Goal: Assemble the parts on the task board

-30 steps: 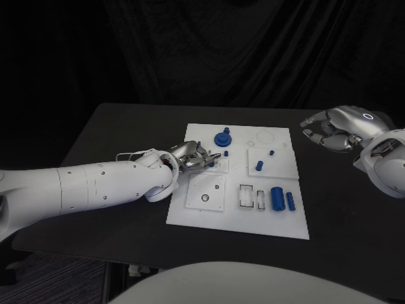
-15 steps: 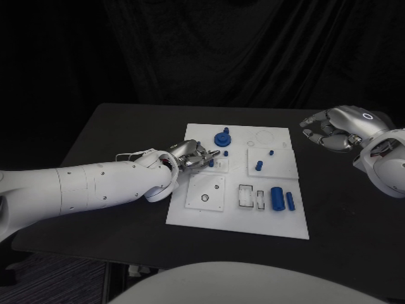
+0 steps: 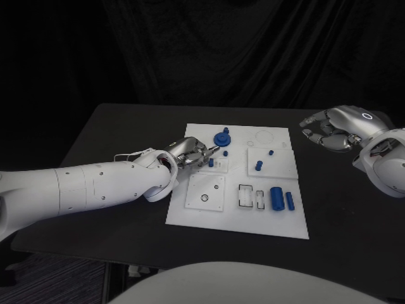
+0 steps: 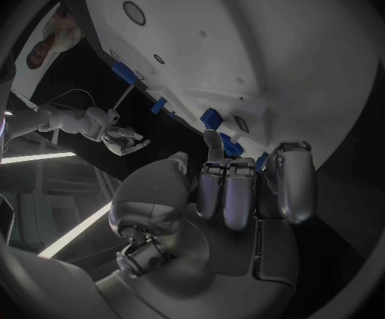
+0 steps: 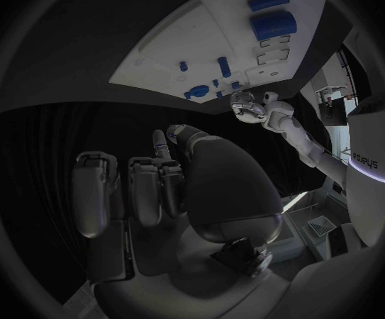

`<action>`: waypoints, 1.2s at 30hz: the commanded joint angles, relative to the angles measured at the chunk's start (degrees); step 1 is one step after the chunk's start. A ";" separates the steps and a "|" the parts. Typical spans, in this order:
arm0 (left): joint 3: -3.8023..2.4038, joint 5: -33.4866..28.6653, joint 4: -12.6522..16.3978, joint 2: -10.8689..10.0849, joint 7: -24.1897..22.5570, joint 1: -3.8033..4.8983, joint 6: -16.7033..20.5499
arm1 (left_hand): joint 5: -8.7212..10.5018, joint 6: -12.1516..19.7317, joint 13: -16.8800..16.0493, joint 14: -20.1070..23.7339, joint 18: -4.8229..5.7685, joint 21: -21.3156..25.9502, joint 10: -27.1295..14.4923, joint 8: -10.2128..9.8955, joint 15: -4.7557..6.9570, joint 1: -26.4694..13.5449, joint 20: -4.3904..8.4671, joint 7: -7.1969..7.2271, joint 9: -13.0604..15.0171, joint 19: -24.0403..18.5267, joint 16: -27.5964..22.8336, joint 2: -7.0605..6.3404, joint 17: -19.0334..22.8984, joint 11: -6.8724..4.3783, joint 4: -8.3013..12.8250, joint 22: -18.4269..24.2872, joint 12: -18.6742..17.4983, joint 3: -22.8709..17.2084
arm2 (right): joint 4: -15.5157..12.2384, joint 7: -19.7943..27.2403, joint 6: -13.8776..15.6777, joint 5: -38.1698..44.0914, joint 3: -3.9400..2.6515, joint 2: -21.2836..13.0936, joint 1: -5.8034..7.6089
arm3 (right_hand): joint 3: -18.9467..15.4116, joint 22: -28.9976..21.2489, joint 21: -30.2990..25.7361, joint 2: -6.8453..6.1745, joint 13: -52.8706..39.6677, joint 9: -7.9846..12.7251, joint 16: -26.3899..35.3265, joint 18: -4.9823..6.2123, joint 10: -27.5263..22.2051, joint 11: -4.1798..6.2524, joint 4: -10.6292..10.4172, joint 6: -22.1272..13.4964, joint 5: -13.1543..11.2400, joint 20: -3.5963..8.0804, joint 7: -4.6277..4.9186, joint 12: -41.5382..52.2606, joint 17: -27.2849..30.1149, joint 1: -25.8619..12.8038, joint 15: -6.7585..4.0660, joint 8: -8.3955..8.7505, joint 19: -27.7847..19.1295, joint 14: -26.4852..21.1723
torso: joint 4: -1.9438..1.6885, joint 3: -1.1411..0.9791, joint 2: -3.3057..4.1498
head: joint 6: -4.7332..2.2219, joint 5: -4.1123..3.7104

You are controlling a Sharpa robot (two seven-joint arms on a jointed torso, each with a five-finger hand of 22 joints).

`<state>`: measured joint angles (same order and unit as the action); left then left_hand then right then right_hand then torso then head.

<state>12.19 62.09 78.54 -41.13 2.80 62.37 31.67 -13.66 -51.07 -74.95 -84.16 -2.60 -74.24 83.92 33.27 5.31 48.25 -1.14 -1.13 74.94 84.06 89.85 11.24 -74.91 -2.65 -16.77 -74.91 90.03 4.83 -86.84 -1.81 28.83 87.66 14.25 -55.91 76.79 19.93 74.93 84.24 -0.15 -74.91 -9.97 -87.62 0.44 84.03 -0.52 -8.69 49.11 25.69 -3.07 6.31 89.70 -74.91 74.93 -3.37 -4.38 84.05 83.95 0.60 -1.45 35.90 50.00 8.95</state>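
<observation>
Black surface (image 3: 120, 133) under dark drapes, and the white board (image 3: 223, 218) sits dead centre. Left hand (image 3: 190, 154) is over the board's left side, fingers (image 4: 230, 191) bunched together above a small blue part (image 3: 211, 162) on the board; they're holding nothing. Just beyond those fingers stands the round blue piece with a peg (image 3: 223, 137), near the board's far edge. Right of it, a short blue pin (image 3: 259, 166) stands on a square tile, with a tinier blue bit (image 3: 272, 152) just beyond it. Nearer the robot, a fat blue cylinder (image 3: 277, 197) lies beside a slim blue bar (image 3: 291, 201), next to two rectangular slots. Right hand (image 3: 331, 133) hangs off the board's far right corner, well apart from every part, fingers (image 5: 148, 188) curled in on nothing
</observation>
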 commanded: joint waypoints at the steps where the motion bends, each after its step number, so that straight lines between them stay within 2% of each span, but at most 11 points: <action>1: -0.04 -0.19 0.27 -0.14 -2.25 -0.12 1.61 | -3.62 0.39 -15.05 -5.84 -0.62 -0.49 6.08 0.13 0.02 2.25 0.03 0.08 1.35 0.92 0.15 -0.30 -15.09 -0.03 0.03 -10.84 -0.03 0.86 | -0.01 -0.92 0.26 0.13 -0.04 -0.12 -0.15 | 0.29 12.93 -0.32 -0.21 -15.09 0.06 0.19 1.17 5.97 0.04 0.09 0.11 0.34 -0.03 -0.11 0.30 -11.30 -0.33 0.14 0.36 2.83 5.11 | -0.03 0.02 0.00 | 0.00 0.03; 5: -0.04 -0.19 0.89 -0.70 -2.33 -0.11 2.11 | -7.10 0.26 -15.05 -5.84 -0.56 -0.83 6.08 0.70 0.17 5.01 0.15 0.27 1.37 1.07 0.15 -0.77 -15.09 -0.21 0.05 -10.92 -0.03 1.53 | 0.02 -0.88 0.39 0.13 -0.04 -0.14 -0.16 | 0.35 12.96 -0.24 -0.20 -15.09 0.06 0.17 1.14 5.97 0.04 0.15 0.20 0.34 -0.02 -0.09 0.30 -11.33 -0.35 0.13 0.33 2.88 5.12 | -0.01 0.01 0.01 | 0.00 -0.06; 7: -0.05 -0.19 1.52 -1.19 -2.37 -0.10 2.63 | -10.66 0.11 -15.05 -5.84 -0.50 -1.18 6.08 1.39 0.40 9.95 0.35 0.57 1.46 1.22 0.15 -1.98 -15.09 -0.46 0.47 -11.01 -0.03 0.60 | 0.02 -0.85 0.46 0.13 -0.04 -0.18 -0.16 | 0.35 12.95 -0.28 -0.21 -15.09 0.07 0.18 1.16 5.97 0.03 0.16 0.21 0.33 -0.02 -0.08 0.30 -11.32 -0.36 0.13 0.33 2.86 5.11 | 0.01 0.00 0.00 | 0.00 -0.19; 11: -0.05 -0.19 3.28 -2.60 -2.30 0.28 3.34 | -13.97 -0.22 -15.05 -5.84 -0.41 -1.70 6.08 1.72 0.68 15.83 0.62 0.94 1.43 1.44 0.15 -4.28 -15.09 -0.75 1.14 -11.14 -0.03 -1.08 | 0.02 -0.79 0.69 0.13 -0.04 -0.29 -0.16 | 0.35 12.94 -0.29 -0.22 -15.09 0.07 0.19 1.16 5.97 0.03 0.15 0.21 0.33 -0.02 -0.08 0.30 -11.30 -0.37 0.13 0.33 2.85 5.11 | -0.04 0.02 -0.02 | 0.00 -0.39; 21: -0.04 2.33 4.29 -4.97 -1.85 6.09 -1.39 | -16.14 1.10 -15.05 -5.84 -0.26 -2.38 6.08 -1.34 0.77 26.13 0.80 0.91 0.59 1.62 0.15 -8.90 -15.09 -0.87 1.58 -11.32 -0.03 -8.84 | -0.04 -0.30 1.74 0.13 -0.04 -0.50 -0.16 | 0.34 12.95 -0.28 -0.22 -15.09 0.07 0.16 1.16 5.97 0.02 0.12 0.23 0.32 -0.02 -0.07 0.30 -11.35 -0.44 0.13 0.33 2.86 5.12 | -0.04 0.00 0.05 | 0.00 -0.51; 23: -0.04 5.62 4.40 -5.38 -1.94 7.33 -1.15 | -15.38 1.30 -15.05 -5.84 -0.21 -2.59 6.08 -1.75 0.70 26.32 0.73 0.73 0.43 1.67 0.15 -9.39 -15.09 -0.74 0.93 -11.37 -0.03 -9.46 | -0.05 -0.26 1.86 0.13 -0.04 -0.54 -0.16 | 0.34 12.95 -0.28 -0.22 -15.09 0.07 0.16 1.16 5.97 0.02 0.12 0.23 0.32 -0.02 -0.07 0.30 -11.35 -0.44 0.13 0.33 2.86 5.12 | -0.03 -0.06 0.05 | 0.00 -0.53; 24: -0.04 6.87 4.42 -5.53 -1.83 8.08 -1.11 | -14.13 1.40 -15.05 -5.84 -0.21 -2.56 6.08 -2.02 0.62 26.32 0.66 0.63 0.34 1.65 0.15 -9.72 -15.09 -0.65 0.51 -11.36 -0.03 -9.86 | -0.05 -0.24 1.88 0.13 -0.04 -0.56 -0.16 | 0.34 12.95 -0.28 -0.22 -15.09 0.07 0.16 1.16 5.97 0.02 0.12 0.23 0.32 -0.02 -0.07 0.30 -11.35 -0.44 0.13 0.33 2.86 5.12 | 0.00 -0.06 0.06 | 0.00 -0.53; 25: -0.04 7.40 4.39 -5.61 -1.65 8.68 -1.31 | -10.49 1.32 -15.05 -5.84 -0.11 -2.97 6.08 -2.26 0.51 25.57 0.53 0.48 0.26 1.76 0.15 -10.01 -15.09 -0.48 0.22 -11.47 -0.03 -9.92 | -0.05 -0.24 1.89 0.13 -0.04 -0.58 -0.16 | 0.34 12.95 -0.28 -0.22 -15.09 0.07 0.16 1.16 5.97 0.02 0.12 0.23 0.32 -0.02 -0.07 0.30 -11.35 -0.44 0.13 0.33 2.86 5.12 | 0.01 -0.01 0.08 | 0.00 -0.55; 28: -0.04 7.46 3.87 -5.56 -0.77 10.23 -2.95 | -8.43 1.28 -15.05 -5.84 0.06 -3.90 6.08 -2.54 0.41 25.22 0.48 0.36 0.17 2.07 0.15 -10.15 -15.09 -0.41 0.12 -11.73 -0.03 -10.28 | -0.02 -0.26 1.79 0.13 -0.04 -0.65 -0.16 | 0.34 12.95 -0.28 -0.22 -15.09 0.07 0.16 1.16 5.97 0.02 0.12 0.23 0.32 -0.02 -0.07 0.30 -11.35 -0.44 0.13 0.33 2.86 5.12 | -0.09 0.09 0.13 | 0.00 -0.65; 31: -0.04 6.18 1.49 -4.78 2.03 11.99 -8.22 | -7.10 1.83 -15.05 -5.84 0.03 -3.75 6.08 -3.97 0.21 24.19 0.32 0.03 -0.59 2.00 0.15 -9.93 -15.09 -0.15 0.06 -11.68 -0.03 -10.79 | 0.03 -0.33 1.58 0.13 -0.04 -0.58 -0.16 | 0.36 12.95 -0.25 -0.19 -15.09 0.08 0.16 1.15 5.97 0.02 0.08 0.27 0.32 -0.02 -0.06 0.30 -11.34 -0.50 0.14 0.32 2.87 5.12 | -0.08 0.01 0.06 | 0.00 -0.58; 36: -0.04 3.79 -3.57 -2.47 7.40 12.96 -18.26 | -5.11 1.90 -15.05 -5.84 0.01 -3.65 6.08 -6.53 -0.23 22.45 -0.08 -0.60 -2.11 1.91 0.15 -10.02 -15.09 0.39 0.09 -11.65 -0.03 -10.81 | 0.09 -0.30 1.45 0.13 -0.04 -0.38 -0.16 | 0.36 12.95 -0.25 -0.19 -15.09 0.08 0.16 1.15 5.97 0.02 0.08 0.27 0.32 -0.02 -0.06 0.30 -11.34 -0.50 0.14 0.32 2.87 5.12 | -0.01 0.09 0.19 | 0.00 -0.36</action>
<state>12.15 67.02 76.08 -44.22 5.29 75.13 23.36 -19.07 -49.09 -74.96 -84.04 -2.60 -77.91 83.93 26.98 5.41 71.22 -0.71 -1.47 72.97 84.06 89.85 1.22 -74.91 -2.64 -16.67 -74.91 90.03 -6.05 -86.78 -1.70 29.47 87.65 14.25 -56.31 76.77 20.08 74.92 84.24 -0.15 -74.91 -9.98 -87.62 0.45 84.03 -0.52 -8.53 49.11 25.69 -3.07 6.31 89.69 -74.91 74.93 -3.38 -4.38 84.05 83.96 0.55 -1.44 36.00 50.00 8.50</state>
